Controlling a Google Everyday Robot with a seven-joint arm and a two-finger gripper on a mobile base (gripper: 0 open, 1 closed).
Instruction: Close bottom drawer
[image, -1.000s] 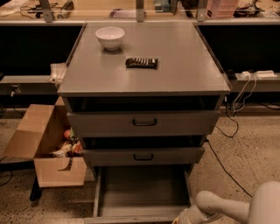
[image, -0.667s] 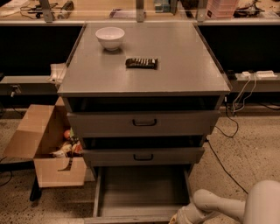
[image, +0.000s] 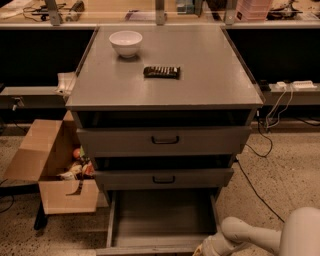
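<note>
The bottom drawer (image: 162, 220) of the grey metal cabinet is pulled far out toward me, a deep plain tray with nothing in it; its front panel (image: 150, 250) lies at the bottom edge of the view and its handle is out of view. My arm comes in from the lower right, and the gripper (image: 202, 250) is at the right end of the drawer's front panel, mostly cut off by the frame's bottom edge. The two drawers above are partly open.
A white bowl (image: 125, 42) and a dark bar-shaped object (image: 161, 71) lie on the cabinet top (image: 210, 65). An open cardboard box (image: 52, 165) with items stands on the floor to the left. Cables (image: 260, 150) run across the floor on the right.
My arm and gripper have shifted slightly left toward the drawer's front right corner. The drawer has not visibly moved.
</note>
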